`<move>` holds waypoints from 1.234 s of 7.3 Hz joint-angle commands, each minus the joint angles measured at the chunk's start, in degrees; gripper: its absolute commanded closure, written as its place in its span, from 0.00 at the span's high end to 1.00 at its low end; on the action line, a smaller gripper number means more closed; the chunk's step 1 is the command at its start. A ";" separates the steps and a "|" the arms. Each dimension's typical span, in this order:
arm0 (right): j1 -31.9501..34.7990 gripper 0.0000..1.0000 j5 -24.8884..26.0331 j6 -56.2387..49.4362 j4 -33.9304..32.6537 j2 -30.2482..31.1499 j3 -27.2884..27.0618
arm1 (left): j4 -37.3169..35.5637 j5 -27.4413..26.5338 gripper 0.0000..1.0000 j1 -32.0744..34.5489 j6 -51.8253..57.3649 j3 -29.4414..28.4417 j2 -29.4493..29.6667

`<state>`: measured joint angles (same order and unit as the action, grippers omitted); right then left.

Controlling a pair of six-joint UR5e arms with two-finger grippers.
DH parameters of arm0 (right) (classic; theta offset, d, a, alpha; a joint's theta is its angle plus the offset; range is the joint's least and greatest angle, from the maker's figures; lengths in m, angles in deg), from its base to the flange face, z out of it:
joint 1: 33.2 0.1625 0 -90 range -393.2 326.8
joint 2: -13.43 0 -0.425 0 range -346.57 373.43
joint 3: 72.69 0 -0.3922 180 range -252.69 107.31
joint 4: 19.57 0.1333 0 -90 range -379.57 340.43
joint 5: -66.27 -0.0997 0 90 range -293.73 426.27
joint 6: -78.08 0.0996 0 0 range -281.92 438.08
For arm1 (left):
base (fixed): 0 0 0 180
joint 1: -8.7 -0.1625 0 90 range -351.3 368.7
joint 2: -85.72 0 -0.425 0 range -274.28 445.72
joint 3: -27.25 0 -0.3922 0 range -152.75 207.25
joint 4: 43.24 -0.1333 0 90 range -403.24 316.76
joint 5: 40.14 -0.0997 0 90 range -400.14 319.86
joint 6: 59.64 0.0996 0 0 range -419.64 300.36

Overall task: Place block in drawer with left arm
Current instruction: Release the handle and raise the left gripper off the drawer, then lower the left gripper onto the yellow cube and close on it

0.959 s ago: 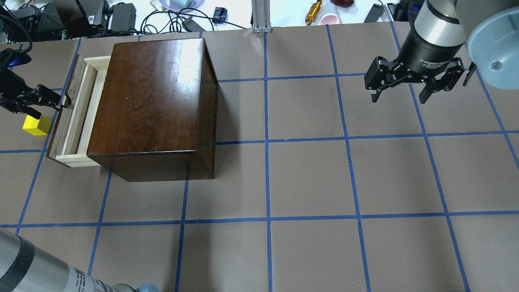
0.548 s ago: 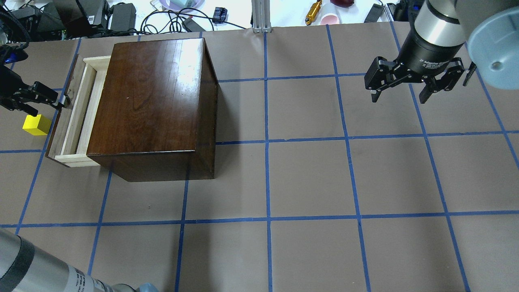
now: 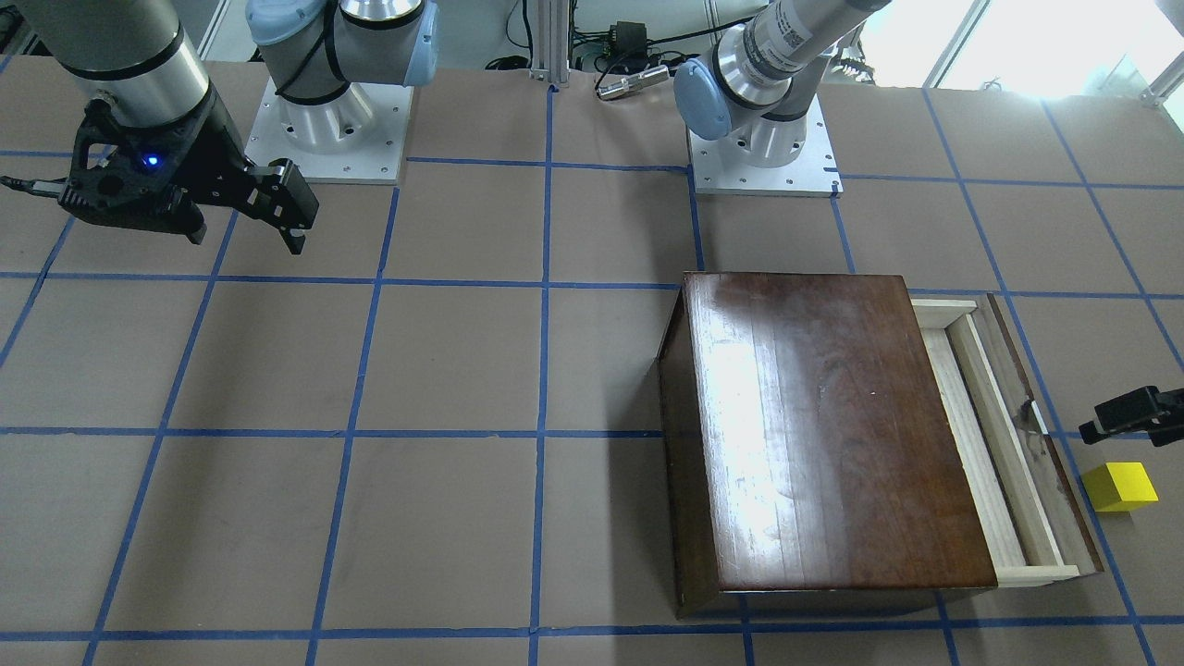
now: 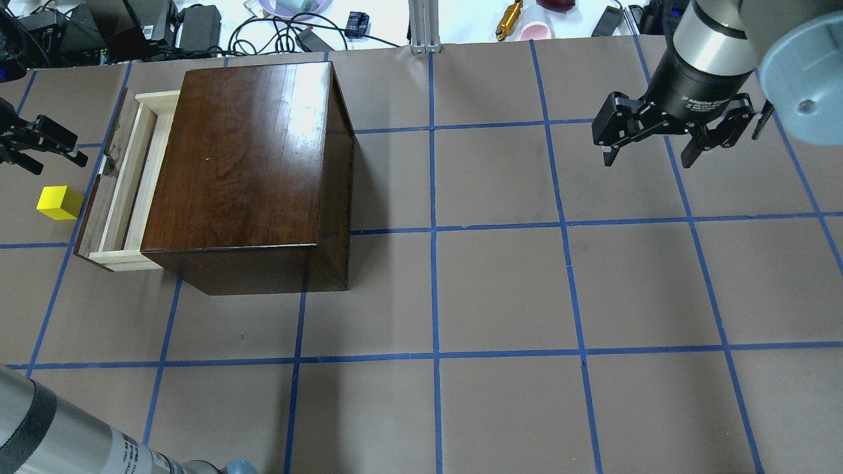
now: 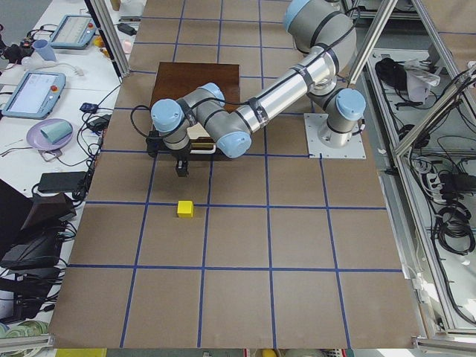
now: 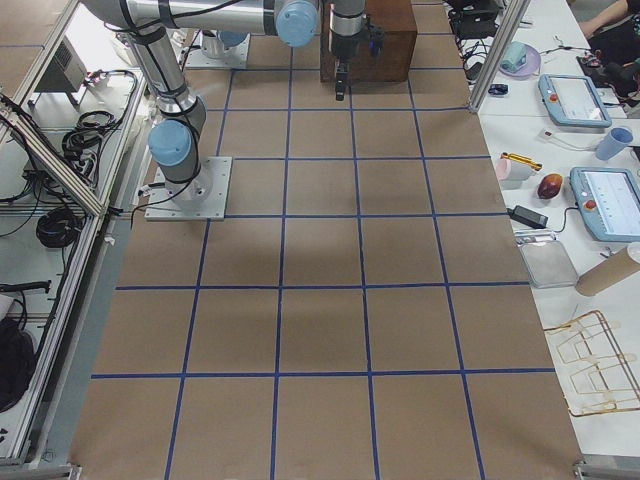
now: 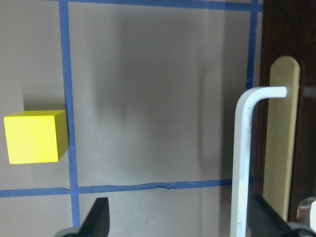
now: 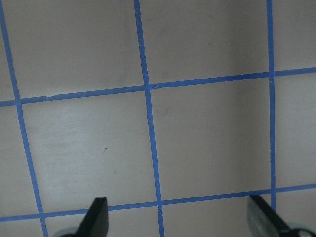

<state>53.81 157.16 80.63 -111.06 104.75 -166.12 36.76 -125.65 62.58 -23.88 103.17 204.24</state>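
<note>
The yellow block (image 4: 58,202) lies on the table just left of the drawer's front; it also shows in the front view (image 3: 1121,487) and the left wrist view (image 7: 35,137). The drawer (image 4: 125,178) stands partly pulled out of the dark-brown box (image 4: 250,164), and nothing shows in the part I can see. Its white handle (image 7: 242,163) shows in the left wrist view. My left gripper (image 4: 39,141) is open and empty, above the table beyond the block and a little clear of the drawer front. My right gripper (image 4: 649,155) is open and empty at the far right.
Cables, power supplies and small items (image 4: 197,26) line the far edge behind the box. The right arm's blue joint cap (image 4: 803,72) hangs over the far right corner. Blue tape lines grid the brown table (image 4: 500,289).
My left gripper has drawn back from the drawer's handle, toward the left and far side. The drawer, the block and the right arm have stayed put.
</note>
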 commanded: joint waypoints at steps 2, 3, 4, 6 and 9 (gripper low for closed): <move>0.00 1.00 -0.02 0.00 0.00 0.00 0.00 | -2.92 -4.99 1.00 -0.62 1.33 -4.89 6.09; 0.00 1.00 -0.02 0.00 0.00 0.00 0.00 | -2.92 -5.02 1.00 -1.32 2.11 -6.12 7.16; 0.00 1.00 -0.02 0.00 0.00 0.00 0.00 | -4.49 -5.02 1.00 -2.46 5.69 -6.14 8.21; 0.00 1.00 -0.02 0.00 0.00 0.00 0.00 | -6.43 -4.93 1.00 -3.52 9.04 -5.70 9.89; 0.00 1.00 -0.02 0.00 0.00 0.00 0.00 | -9.07 -4.49 1.00 -5.19 12.49 -4.99 12.87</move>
<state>53.81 157.15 80.63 -111.06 104.75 -166.11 28.38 -130.25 57.74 -11.99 98.02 215.93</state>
